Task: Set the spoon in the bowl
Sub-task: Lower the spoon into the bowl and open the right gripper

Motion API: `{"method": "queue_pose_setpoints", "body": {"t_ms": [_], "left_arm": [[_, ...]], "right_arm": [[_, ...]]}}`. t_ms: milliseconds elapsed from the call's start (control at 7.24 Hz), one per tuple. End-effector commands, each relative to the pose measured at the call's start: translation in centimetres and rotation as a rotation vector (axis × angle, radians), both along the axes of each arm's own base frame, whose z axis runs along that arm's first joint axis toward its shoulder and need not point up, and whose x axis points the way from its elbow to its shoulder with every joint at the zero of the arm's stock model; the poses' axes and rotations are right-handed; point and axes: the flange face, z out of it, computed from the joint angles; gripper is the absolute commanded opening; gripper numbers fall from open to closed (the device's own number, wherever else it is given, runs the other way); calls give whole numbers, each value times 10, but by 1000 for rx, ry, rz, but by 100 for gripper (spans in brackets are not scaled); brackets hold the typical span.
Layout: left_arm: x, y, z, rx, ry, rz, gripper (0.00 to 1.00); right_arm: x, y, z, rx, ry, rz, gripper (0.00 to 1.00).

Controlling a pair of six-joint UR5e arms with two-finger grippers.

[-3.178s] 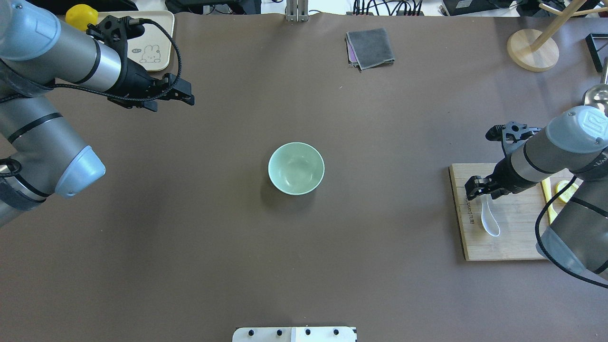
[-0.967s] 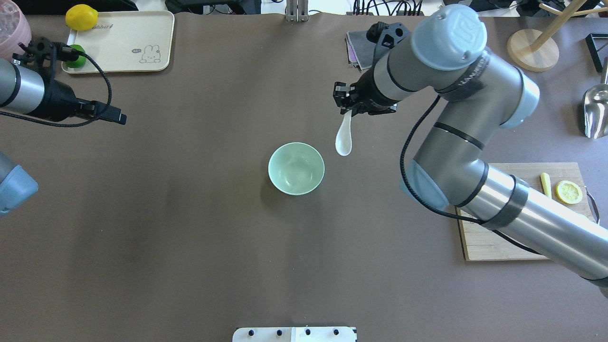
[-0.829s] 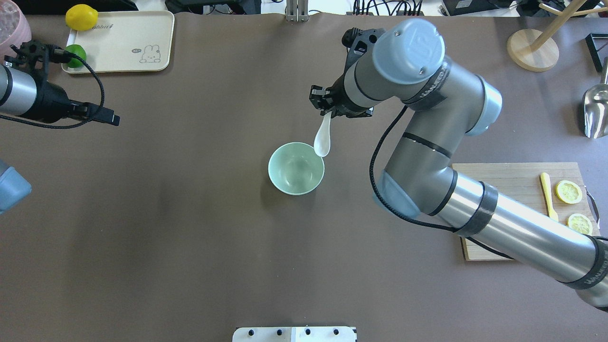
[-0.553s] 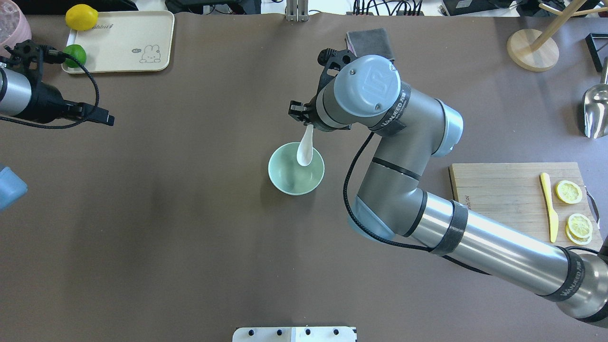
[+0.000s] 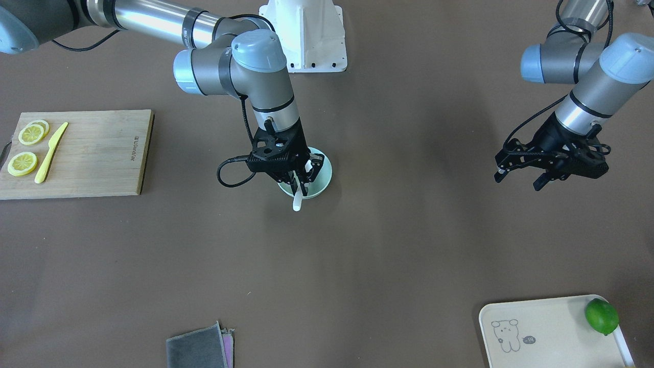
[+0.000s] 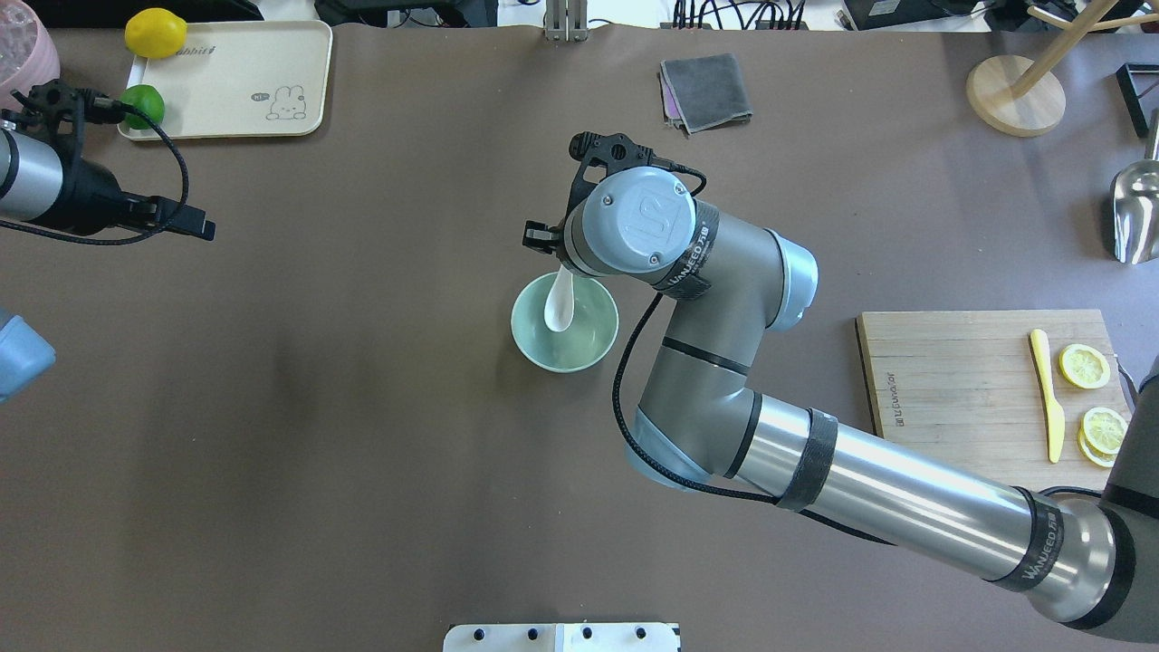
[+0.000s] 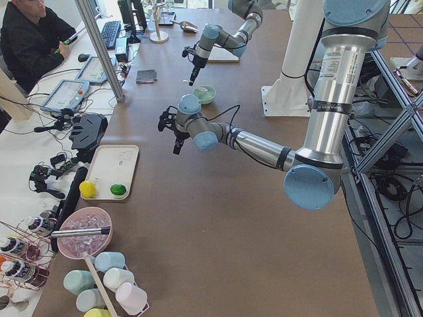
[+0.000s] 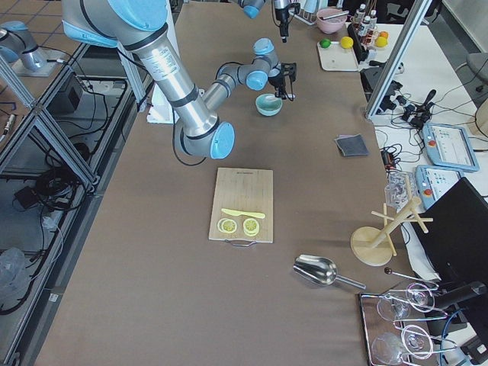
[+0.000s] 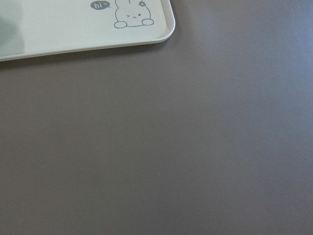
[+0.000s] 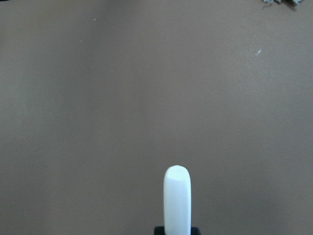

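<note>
Overhead exterior shows one bowl near the middle of the tabletop, one spoon, and two arms. The right end effector is clamped on the spoon's handle above the bowl's far rim. The right wrist covers that grip from above.

The spoon's long axis runs roughly away from the robot and is tilted. Its oval scoop points down and toward the robot, over the bowl's opening. The handle's tip sticks out past the far rim toward the operators' side. Whether the scoop touches the bowl I cannot tell.

The left end effector hangs well off to the robot's left, fingers apart, gripping nothing.

One wooden cutting board on the right carries one yellow knife and three lemon slices. One cream tray at the far left holds one lime and one lemon. One folded grey cloth lies beyond the bowl. All of these sit well apart from the bowl.
</note>
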Motion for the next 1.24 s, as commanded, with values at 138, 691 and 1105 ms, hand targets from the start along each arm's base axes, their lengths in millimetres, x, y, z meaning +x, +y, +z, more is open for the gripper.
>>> {"method": "queue_pose_setpoints", "body": {"t_ms": [138,691,1105], "left_arm": [[2,-3,3,-6,-4,0,98],[1,-7,4,-9,-5,-5,98],[-15,-20,-11,26,13,-43,98]], "right_arm": [[-13,10,10,-8,7,-19,0],[-10,14,4,-9,-10,-32,100],[112,-44,-21,-122,-70,-134,100]]}}
